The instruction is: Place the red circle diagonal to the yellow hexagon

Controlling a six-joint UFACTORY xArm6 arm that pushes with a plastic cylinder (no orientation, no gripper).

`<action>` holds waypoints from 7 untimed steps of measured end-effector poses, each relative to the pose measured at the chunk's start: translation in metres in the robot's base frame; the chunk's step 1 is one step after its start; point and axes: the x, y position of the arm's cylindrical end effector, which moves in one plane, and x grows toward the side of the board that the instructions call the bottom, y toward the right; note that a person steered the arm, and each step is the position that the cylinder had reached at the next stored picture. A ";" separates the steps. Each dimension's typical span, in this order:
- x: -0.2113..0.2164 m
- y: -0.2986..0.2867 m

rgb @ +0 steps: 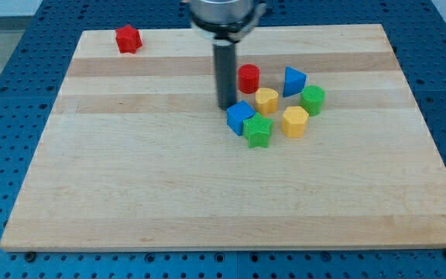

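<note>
The red circle [248,78] stands on the wooden board right of centre, near the view's top. The yellow hexagon [294,122] lies below and to the right of it. Between them sits a second yellow block [266,100], rounded in shape. My tip [227,106] rests on the board just left of the red circle and slightly below it, right above the blue cube [240,117]. The rod rises from there to the top edge of the view.
A green star [259,132] sits below the blue cube. A blue triangle [293,81] and a green block [313,100] lie right of the cluster. A red star [128,39] sits alone at the board's top left. The board edge [231,248] runs along the bottom.
</note>
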 end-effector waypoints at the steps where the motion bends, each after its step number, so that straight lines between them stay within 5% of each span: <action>1: -0.001 0.046; 5: -0.038 0.038; 7: -0.016 0.006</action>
